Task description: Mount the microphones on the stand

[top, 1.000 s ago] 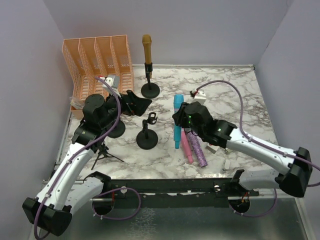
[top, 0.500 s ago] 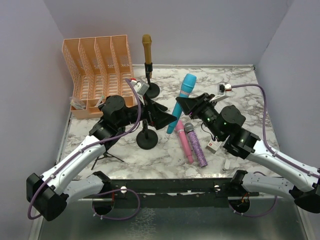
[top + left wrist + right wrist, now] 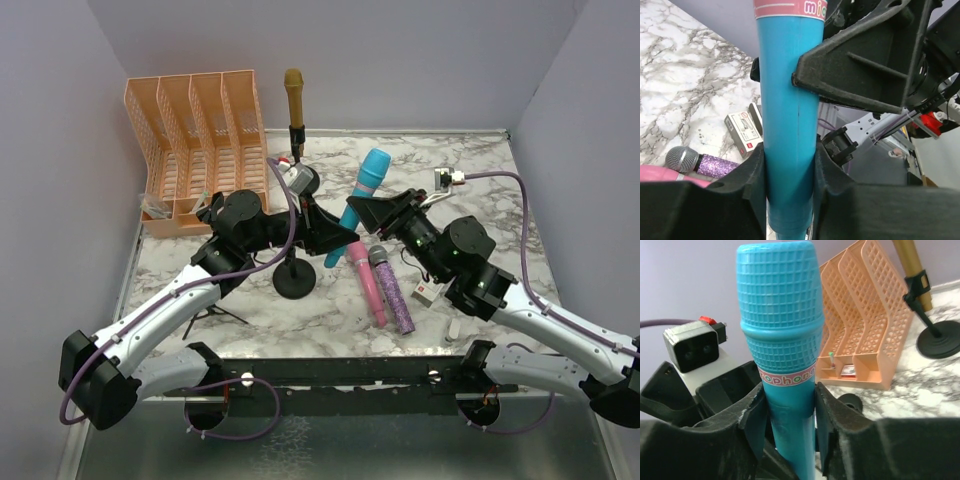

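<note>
The cyan microphone (image 3: 372, 172) hangs tilted above the table's middle, between both grippers. My left gripper (image 3: 333, 236) is shut on its lower handle (image 3: 787, 100), both pads pressed to it. My right gripper (image 3: 366, 212) straddles the handle just under the meshed head (image 3: 777, 305); its jaws stand slightly off it, with a thin gap on one side. The gold microphone (image 3: 293, 98) sits upright in the far stand. An empty black stand (image 3: 294, 280) is just below the left gripper. The pink microphone (image 3: 366, 286) and the glittery purple microphone (image 3: 394, 291) lie side by side on the marble.
An orange file rack (image 3: 195, 125) stands at the back left. A small tripod (image 3: 212, 312) sits by the left arm. Small white-and-red boxes (image 3: 428, 293) lie near the right arm. Side walls close in the table.
The right arm raised the cyan microphone higher above the table and tilted it. The left arm swung right and its wide-open jaws closed on the handle. The right jaws loosened a little.
</note>
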Motion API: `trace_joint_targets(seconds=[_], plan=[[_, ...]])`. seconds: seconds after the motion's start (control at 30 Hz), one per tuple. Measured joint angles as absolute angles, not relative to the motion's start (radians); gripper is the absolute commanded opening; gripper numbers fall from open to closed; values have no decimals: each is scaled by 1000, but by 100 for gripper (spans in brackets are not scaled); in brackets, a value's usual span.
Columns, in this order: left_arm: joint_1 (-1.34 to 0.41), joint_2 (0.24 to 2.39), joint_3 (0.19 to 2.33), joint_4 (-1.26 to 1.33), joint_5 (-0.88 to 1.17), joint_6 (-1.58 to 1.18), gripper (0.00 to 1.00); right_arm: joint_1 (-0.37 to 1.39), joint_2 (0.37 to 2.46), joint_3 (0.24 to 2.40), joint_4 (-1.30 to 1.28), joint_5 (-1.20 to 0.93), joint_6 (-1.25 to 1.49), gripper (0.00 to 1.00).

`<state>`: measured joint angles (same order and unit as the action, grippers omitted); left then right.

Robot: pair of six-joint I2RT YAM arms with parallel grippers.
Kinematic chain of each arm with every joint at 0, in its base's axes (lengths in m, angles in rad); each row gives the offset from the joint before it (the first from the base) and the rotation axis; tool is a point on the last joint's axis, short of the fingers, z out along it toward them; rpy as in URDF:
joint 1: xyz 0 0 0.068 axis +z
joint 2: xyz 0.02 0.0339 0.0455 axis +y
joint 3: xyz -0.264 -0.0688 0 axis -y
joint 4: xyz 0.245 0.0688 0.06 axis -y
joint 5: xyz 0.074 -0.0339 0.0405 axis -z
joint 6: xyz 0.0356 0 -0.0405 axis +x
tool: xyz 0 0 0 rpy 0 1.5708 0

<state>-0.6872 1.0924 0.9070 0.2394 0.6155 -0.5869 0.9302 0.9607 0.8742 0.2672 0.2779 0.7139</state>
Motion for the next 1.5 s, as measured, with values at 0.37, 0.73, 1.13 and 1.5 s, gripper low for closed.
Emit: trace_joint_targets(seconds=[0.37,0.73,1.13,1.5], plan=[[-688,1092,908,236,645,-532,0,930,954,895,209,282,789,55],[-687,1081,909,215,707,-467,0,930,953,921,187,273,796,23],[-689,1076,1008,-32,532,-311,88,931,957,931,185,334,607,1],[-688,968,1038,-402,104,-70,90,931,986,966,216,498,383,1]])
